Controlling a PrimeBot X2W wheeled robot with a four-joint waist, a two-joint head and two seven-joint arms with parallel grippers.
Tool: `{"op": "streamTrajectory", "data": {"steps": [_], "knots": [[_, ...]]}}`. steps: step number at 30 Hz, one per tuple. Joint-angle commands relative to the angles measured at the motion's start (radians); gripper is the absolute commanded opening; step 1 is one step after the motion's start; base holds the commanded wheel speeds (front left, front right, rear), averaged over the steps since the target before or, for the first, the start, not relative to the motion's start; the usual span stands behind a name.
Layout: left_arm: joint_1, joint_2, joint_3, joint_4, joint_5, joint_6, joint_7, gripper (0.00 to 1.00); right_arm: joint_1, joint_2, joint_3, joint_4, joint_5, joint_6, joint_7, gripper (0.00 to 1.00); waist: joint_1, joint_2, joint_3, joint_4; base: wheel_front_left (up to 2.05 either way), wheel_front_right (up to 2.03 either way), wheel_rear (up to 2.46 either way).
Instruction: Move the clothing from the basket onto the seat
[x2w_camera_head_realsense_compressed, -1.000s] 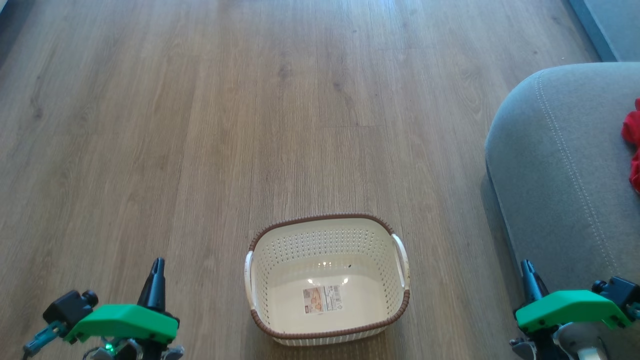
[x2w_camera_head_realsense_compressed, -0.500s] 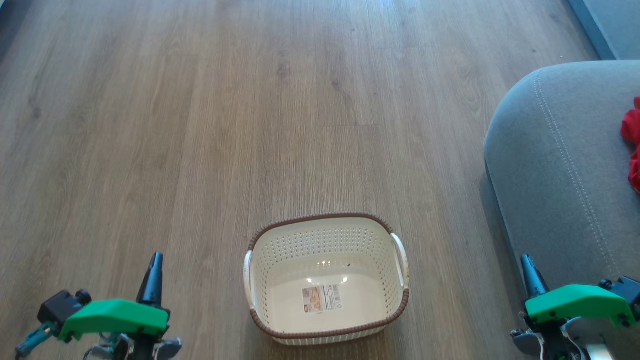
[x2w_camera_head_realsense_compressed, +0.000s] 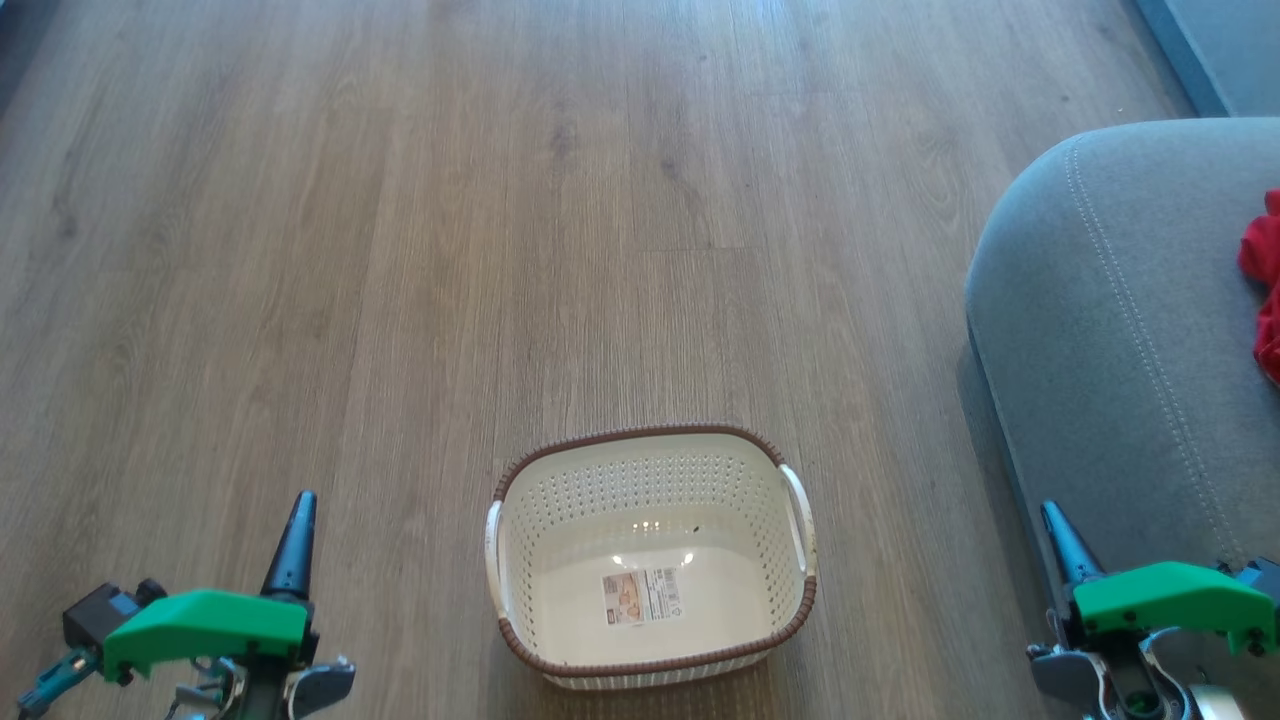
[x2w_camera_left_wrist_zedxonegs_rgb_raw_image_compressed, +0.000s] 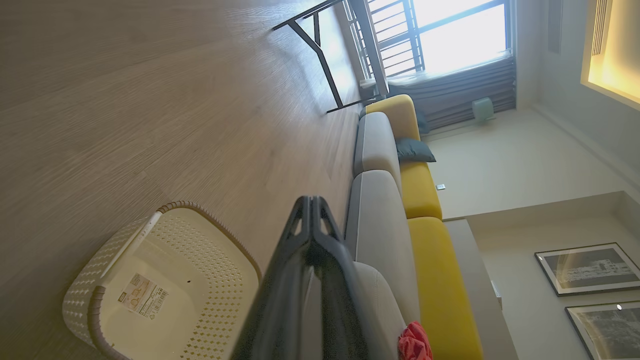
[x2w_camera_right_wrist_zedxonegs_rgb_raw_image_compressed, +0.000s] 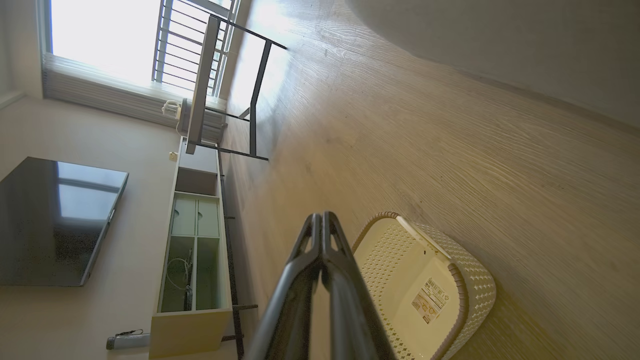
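Observation:
The cream basket (x2w_camera_head_realsense_compressed: 650, 560) with its brown rim stands on the wood floor, holding just a paper label (x2w_camera_head_realsense_compressed: 642, 596) on its floor; it also shows in the left wrist view (x2w_camera_left_wrist_zedxonegs_rgb_raw_image_compressed: 165, 285) and the right wrist view (x2w_camera_right_wrist_zedxonegs_rgb_raw_image_compressed: 425, 285). Red clothing (x2w_camera_head_realsense_compressed: 1262, 280) lies on the grey seat (x2w_camera_head_realsense_compressed: 1120, 330) at the right edge, and a red bunch (x2w_camera_left_wrist_zedxonegs_rgb_raw_image_compressed: 414, 342) lies on the seat (x2w_camera_left_wrist_zedxonegs_rgb_raw_image_compressed: 375, 220) in the left wrist view. My left gripper (x2w_camera_head_realsense_compressed: 298, 510) is shut, low at the left of the basket. My right gripper (x2w_camera_head_realsense_compressed: 1052, 520) is shut beside the seat's front, right of the basket.
Bare wood floor (x2w_camera_head_realsense_compressed: 500, 250) stretches ahead of the basket. A yellow sofa back (x2w_camera_left_wrist_zedxonegs_rgb_raw_image_compressed: 425, 200), a dark-framed table (x2w_camera_right_wrist_zedxonegs_rgb_raw_image_compressed: 235, 95), a low cabinet (x2w_camera_right_wrist_zedxonegs_rgb_raw_image_compressed: 192, 250) and a TV (x2w_camera_right_wrist_zedxonegs_rgb_raw_image_compressed: 55, 220) stand farther off in the room.
Both grippers have moved only slightly. The left one has drifted left. The basket and clothing lie as before.

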Motion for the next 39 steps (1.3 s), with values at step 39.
{"op": "streamTrajectory", "data": {"steps": [39], "knots": [[-0.101,0.003,0.073,-0.065,-0.373,-0.007,0.096,0.0,-0.086,-0.007,-0.019,-0.064,0.378,0.007,0.095,0.0,0.0,0.0,0.005,-0.009,0.0,0.0,0.0]]}}
